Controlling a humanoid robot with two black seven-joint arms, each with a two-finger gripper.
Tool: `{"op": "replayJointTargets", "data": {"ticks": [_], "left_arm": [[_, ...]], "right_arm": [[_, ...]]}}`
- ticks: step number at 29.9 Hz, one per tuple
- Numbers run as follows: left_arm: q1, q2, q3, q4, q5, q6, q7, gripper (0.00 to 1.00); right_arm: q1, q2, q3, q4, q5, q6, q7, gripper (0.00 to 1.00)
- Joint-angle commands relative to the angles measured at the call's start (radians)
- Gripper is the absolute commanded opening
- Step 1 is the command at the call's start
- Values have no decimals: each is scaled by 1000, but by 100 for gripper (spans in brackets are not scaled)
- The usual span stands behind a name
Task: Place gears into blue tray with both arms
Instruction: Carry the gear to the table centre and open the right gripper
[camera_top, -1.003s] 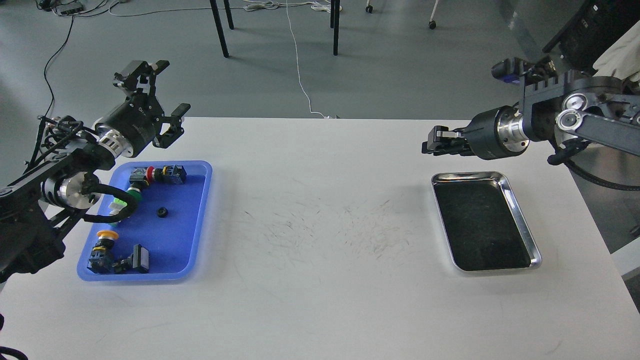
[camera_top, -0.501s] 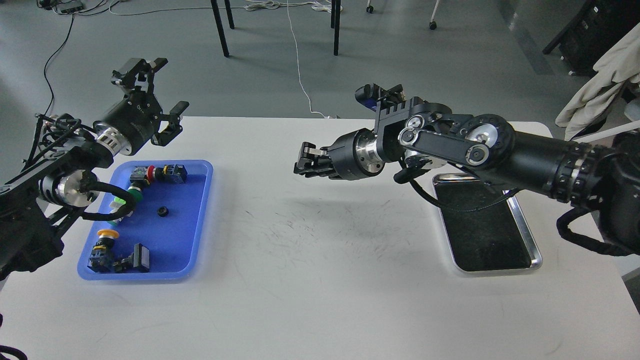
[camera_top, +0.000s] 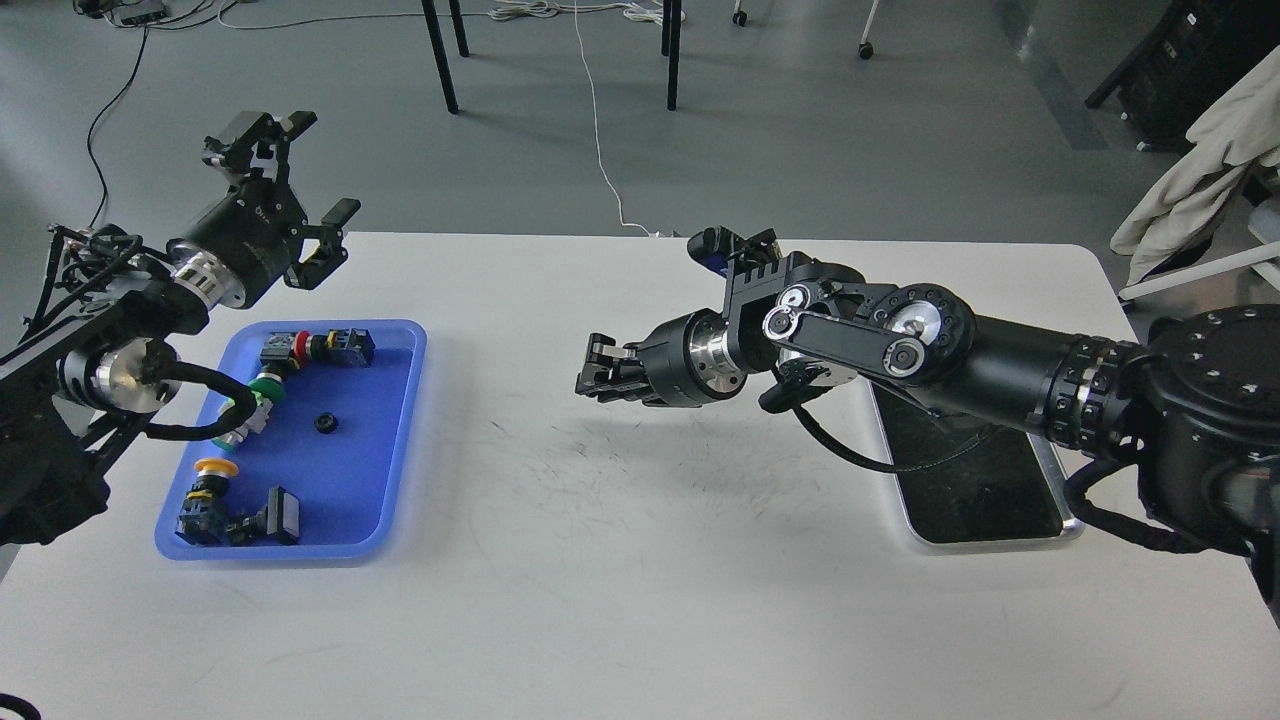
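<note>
The blue tray (camera_top: 350, 480) lies at the table's left. One small black gear (camera_top: 324, 423) rests in its middle, among several coloured push-button switches (camera_top: 318, 347). My left gripper (camera_top: 298, 180) hangs open above the tray's far left corner, with nothing between its fingers. My right gripper (camera_top: 597, 371) hovers over the middle of the table, pointing left toward the tray and well short of it. Its fingers are close together and look shut. No gear shows between them.
A shiny steel tray (camera_top: 1062, 528) with a dark bottom lies at the right, partly hidden under my right arm. The white table (camera_top: 640, 600) shows dark scuff marks at its centre. Chair legs and cables lie on the floor beyond the far edge.
My right arm has swung left from above the steel tray to the table's middle and dropped slightly. My left gripper has drifted a little up and to the left, still open.
</note>
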Motion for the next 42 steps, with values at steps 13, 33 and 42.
{"op": "replayJointTargets", "data": {"ticks": [13,33,42], "left_arm": [[-1,-2,-1,-2,0,1,-2,98],[-4,-4,0,-3,17,21,3,98],[-27,-30,3,-17,127,75,12,98]], "right_arm": [[-47,0,-84,43,-17,-29,-7,34],[-39,0,287,-155,0,-107,6,94],[-82,0,679,-186,62,-107,8,95]]}}
